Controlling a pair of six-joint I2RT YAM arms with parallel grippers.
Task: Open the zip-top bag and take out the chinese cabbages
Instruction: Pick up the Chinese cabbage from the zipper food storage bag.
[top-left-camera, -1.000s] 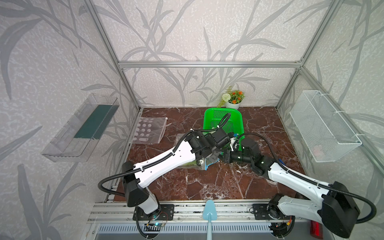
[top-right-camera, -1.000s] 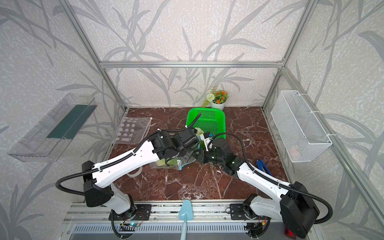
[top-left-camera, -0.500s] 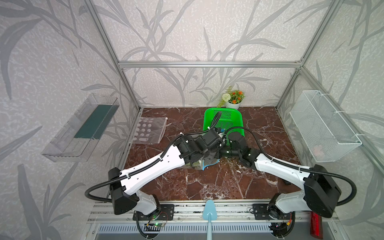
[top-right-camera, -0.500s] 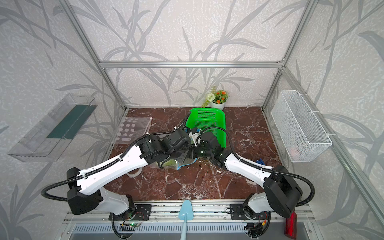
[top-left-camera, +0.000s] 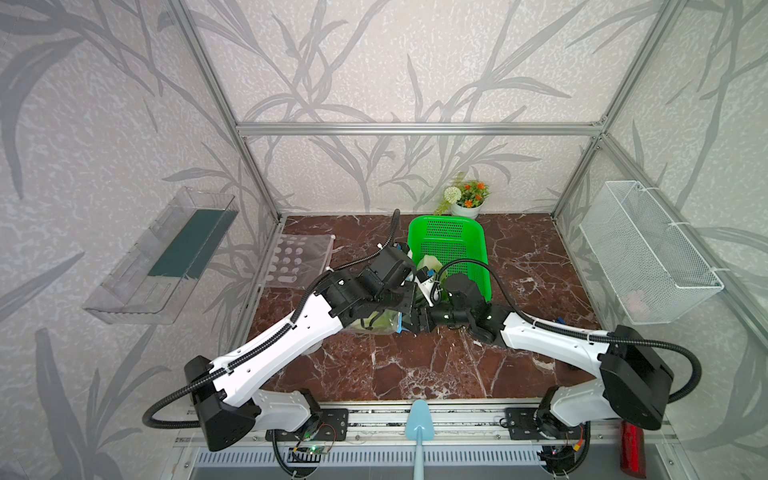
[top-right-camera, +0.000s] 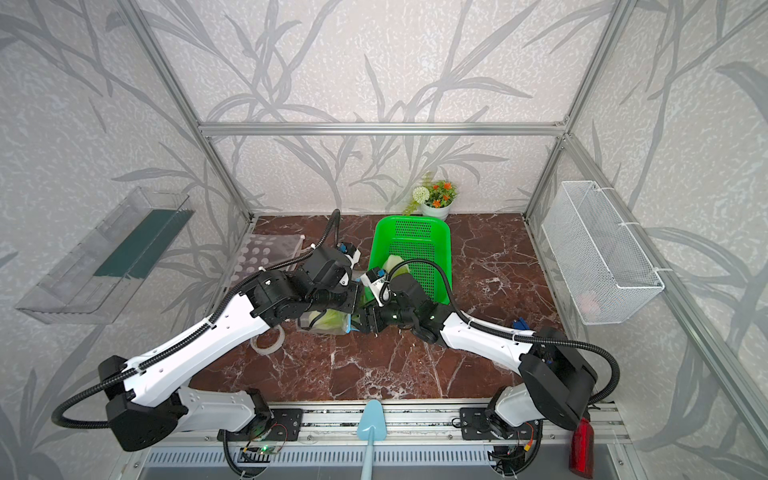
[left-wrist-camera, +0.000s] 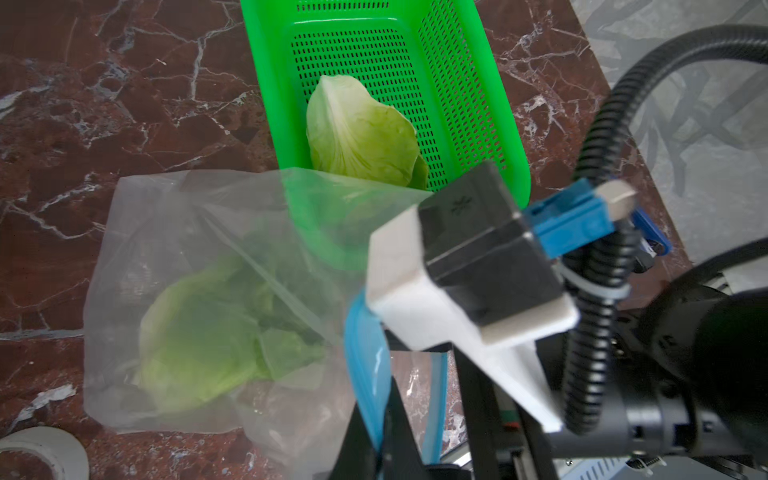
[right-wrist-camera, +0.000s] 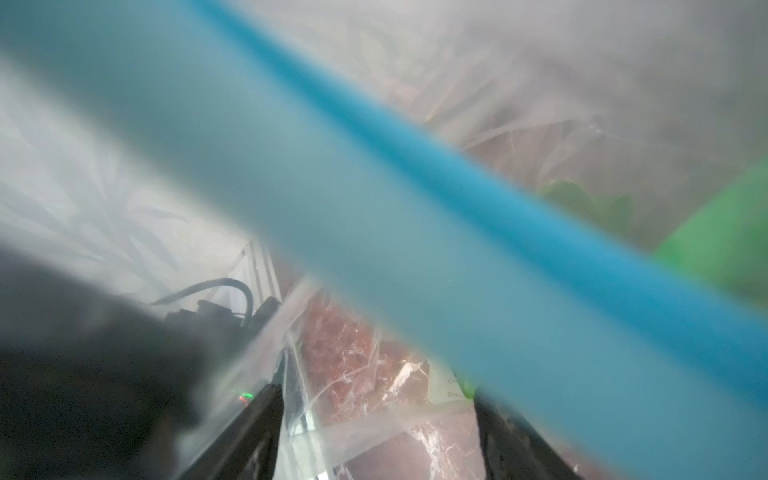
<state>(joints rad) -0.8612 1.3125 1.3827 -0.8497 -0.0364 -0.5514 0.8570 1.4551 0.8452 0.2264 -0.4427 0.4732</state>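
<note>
"Across the table from 9 to 3 o'clock, how far along am I?"

"About halfway, by my reckoning. Near the centre your zip-top bag (left-wrist-camera: 187, 249) lies with its mouth open toward 3 o'clock, and one chinese cabbage (left-wrist-camera: 199, 332) is inside it. Your left gripper (left-wrist-camera: 380, 440) is clamped shut on the blue zip strip (left-wrist-camera: 365, 353), lifting one lip of the mouth. Just at its 3 o'clock, your right gripper (right-wrist-camera: 380, 436) sits at that mouth with its jaws spread wide. Blue zip strip, loose film and marble show between them, but it has hold of nothing I can see. At 1 o'clock from the bag, the other chinese cabbage (left-wrist-camera: 361, 133) already lies in the green basket (left-wrist-camera: 457, 104). What is left for you is the head inside the bag."

"And what will I be handling?"

"The bag is thin, cloudy film, creased and floppy, slumped on the veined red-brown marble table (top-left-camera: 415, 365). Its zip strip looks like a smoother, stiffer band. Each cabbage is a soft-looking oval of crinkly pale-green leaves with a whitish rib. Your basket is glossy plastic, probably rigid, a rounded rectangle with perforated walls and floor."
</note>
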